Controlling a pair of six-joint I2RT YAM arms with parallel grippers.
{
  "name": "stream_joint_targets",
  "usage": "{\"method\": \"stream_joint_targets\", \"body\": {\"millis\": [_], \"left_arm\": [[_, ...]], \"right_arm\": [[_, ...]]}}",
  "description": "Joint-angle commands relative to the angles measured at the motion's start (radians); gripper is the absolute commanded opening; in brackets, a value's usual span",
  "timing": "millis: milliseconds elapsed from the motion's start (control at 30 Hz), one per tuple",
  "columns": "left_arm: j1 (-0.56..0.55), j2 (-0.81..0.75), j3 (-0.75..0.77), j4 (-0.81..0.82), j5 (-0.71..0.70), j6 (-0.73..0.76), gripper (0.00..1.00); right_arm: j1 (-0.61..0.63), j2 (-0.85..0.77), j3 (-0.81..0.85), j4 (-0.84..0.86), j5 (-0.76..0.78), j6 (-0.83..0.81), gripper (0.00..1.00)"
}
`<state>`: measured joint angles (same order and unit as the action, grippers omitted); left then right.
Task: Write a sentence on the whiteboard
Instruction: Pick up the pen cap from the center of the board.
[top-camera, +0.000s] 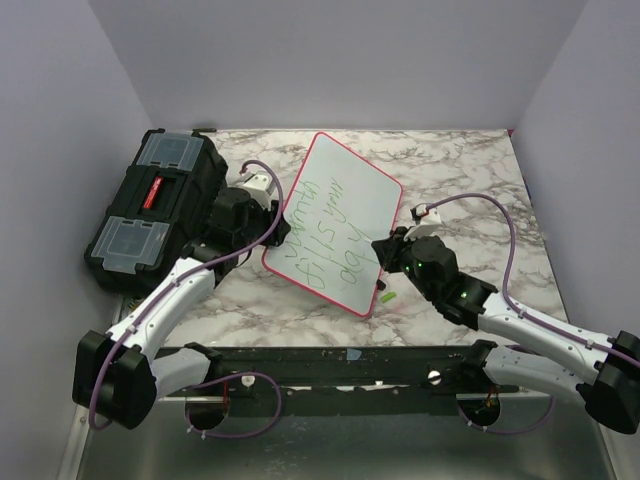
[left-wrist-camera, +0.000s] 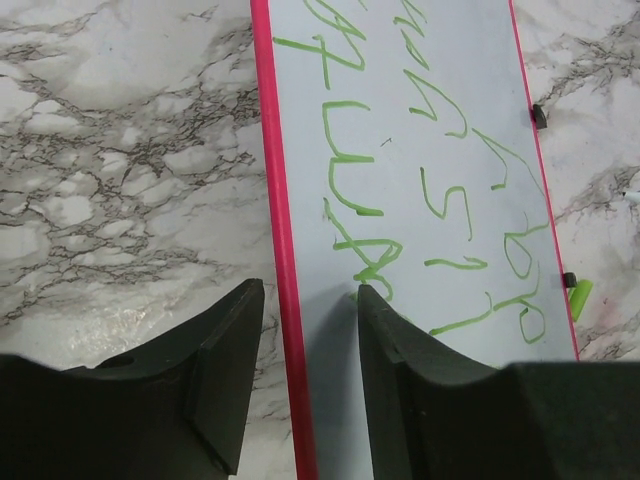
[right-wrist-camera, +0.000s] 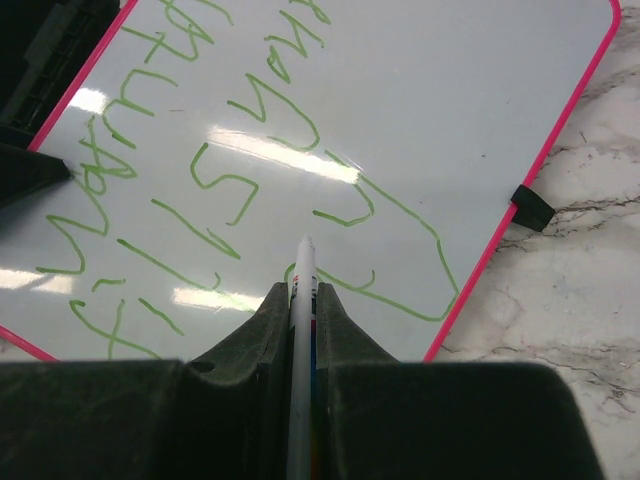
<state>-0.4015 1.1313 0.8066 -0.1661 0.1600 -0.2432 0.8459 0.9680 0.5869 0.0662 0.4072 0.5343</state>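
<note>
The whiteboard (top-camera: 335, 225) lies in the middle of the table (top-camera: 470, 190), turned at an angle, one corner pointing to the far side and one to the near side. The sentence (top-camera: 328, 238) runs across it in thin green handwriting, three lines that read roughly "warmth fills your day". The board's thin pink rim (left-wrist-camera: 278, 200) shows clearly in the left wrist view. A small green piece (left-wrist-camera: 580, 298) lies on the table just beside the rim on the right.

The table is white marble with grey veins. A black toolbox (top-camera: 150, 210) with clear lid compartments sits at the far left, near the board's left edge. Plain pale lavender walls (top-camera: 350, 60) close in the left, far and right sides.

Now your left arm (top-camera: 165, 300), reaching in at the board's left edge. Its left jaws stand apart. One of the fingers (left-wrist-camera: 215, 370) is over the marble and the other over the white face. The pink rim runs between them with a gap on each side, so nothing is gripped there.

Your right arm (top-camera: 520, 325) comes in from the near right. The right jaws are closed tight on a slim white marker (right-wrist-camera: 300, 300), its tip pointing at the last line of lettering. You can't tell from here whether the tip meets the board.
</note>
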Motion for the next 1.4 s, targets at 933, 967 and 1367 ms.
{"method": "stream_joint_targets", "body": {"millis": [933,967,1367], "left_arm": [[-0.364,0.000,0.182,-0.121,-0.073,0.015,0.60],[-0.382,0.016,0.188,-0.118,-0.081,0.014,0.59],[-0.547,0.251,0.248,0.022,-0.032,-0.124,0.44]], "right_arm": [[-0.104,0.154,0.298,-0.065,0.102,-0.106,0.01],[-0.112,0.155,0.307,-0.064,0.110,-0.108,0.01],[-0.143,0.138,0.381,-0.120,0.180,-0.121,0.01]]}}
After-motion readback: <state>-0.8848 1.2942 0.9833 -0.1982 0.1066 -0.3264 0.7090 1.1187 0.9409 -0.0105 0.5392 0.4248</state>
